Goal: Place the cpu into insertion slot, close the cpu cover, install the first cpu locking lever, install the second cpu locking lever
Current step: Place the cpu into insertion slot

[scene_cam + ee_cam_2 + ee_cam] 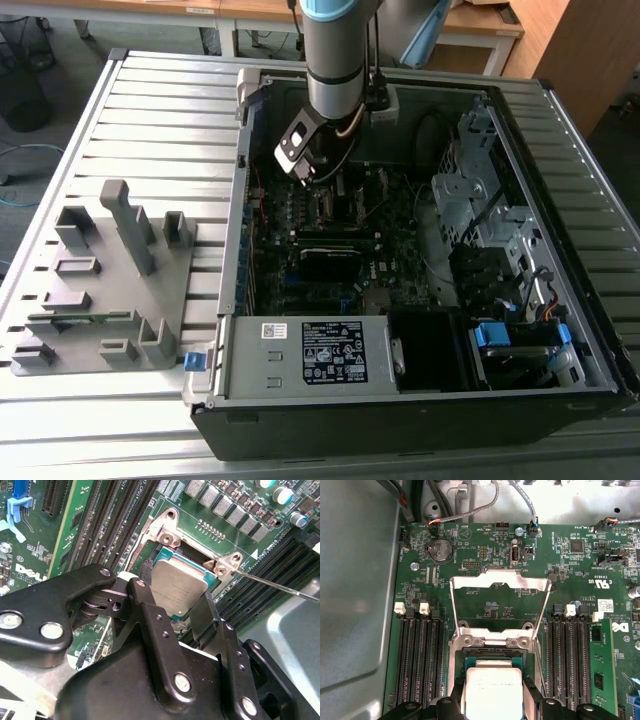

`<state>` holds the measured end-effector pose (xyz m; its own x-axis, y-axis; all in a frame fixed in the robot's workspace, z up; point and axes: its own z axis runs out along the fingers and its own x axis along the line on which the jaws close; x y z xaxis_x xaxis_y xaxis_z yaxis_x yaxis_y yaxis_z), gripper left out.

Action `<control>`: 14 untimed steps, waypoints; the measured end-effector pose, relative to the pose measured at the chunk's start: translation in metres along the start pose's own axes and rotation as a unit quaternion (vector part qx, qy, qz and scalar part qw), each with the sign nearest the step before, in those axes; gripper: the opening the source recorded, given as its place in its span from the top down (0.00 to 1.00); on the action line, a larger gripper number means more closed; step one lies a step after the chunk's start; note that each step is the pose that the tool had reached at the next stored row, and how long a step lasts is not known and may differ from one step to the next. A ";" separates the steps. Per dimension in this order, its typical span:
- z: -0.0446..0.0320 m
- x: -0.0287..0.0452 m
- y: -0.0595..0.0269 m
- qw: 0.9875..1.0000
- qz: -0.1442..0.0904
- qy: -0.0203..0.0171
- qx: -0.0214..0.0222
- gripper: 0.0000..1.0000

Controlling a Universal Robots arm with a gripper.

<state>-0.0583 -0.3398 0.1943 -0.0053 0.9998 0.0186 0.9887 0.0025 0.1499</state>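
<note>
Gripper (176, 607): fingers clamped on the cpu (175, 585), at the insertion slot (492, 656); you cannot tell if it is seated. First wrist view adds the cpu cover (500, 582), swung up. Exterior view gives you the computer case (420, 400) on a slatted metal table (150, 110), with a grey fixture (110, 290) beside it.

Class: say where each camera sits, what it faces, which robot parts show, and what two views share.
Exterior view: off-arm, high, looking down into the computer case; arm shows.
First wrist view: on the wrist, facing the motherboard and raised cpu cover; gripper shows.
Second wrist view: on the wrist, close behind the gripper.
Shared: the gripped cpu.
</note>
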 end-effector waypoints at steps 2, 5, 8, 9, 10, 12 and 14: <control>0.0001 0.0000 0.0000 1.000 0.000 0.000 0.000 0.46; 0.0003 0.0001 0.0005 1.000 0.000 0.000 0.000 0.46; 0.0005 0.0000 0.0015 1.000 0.000 0.000 0.000 0.46; 0.0005 0.0000 0.0018 1.000 0.000 0.000 0.000 0.46; 0.0006 0.0000 0.0020 1.000 0.000 0.000 0.000 0.46; 0.0007 0.0000 0.0023 1.000 0.001 0.000 0.000 0.46; 0.0009 0.0000 0.0025 1.000 0.003 0.000 0.000 0.46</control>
<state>-0.0557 -0.3397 0.1938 0.0008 0.9998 0.0187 0.9887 -0.0036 0.1499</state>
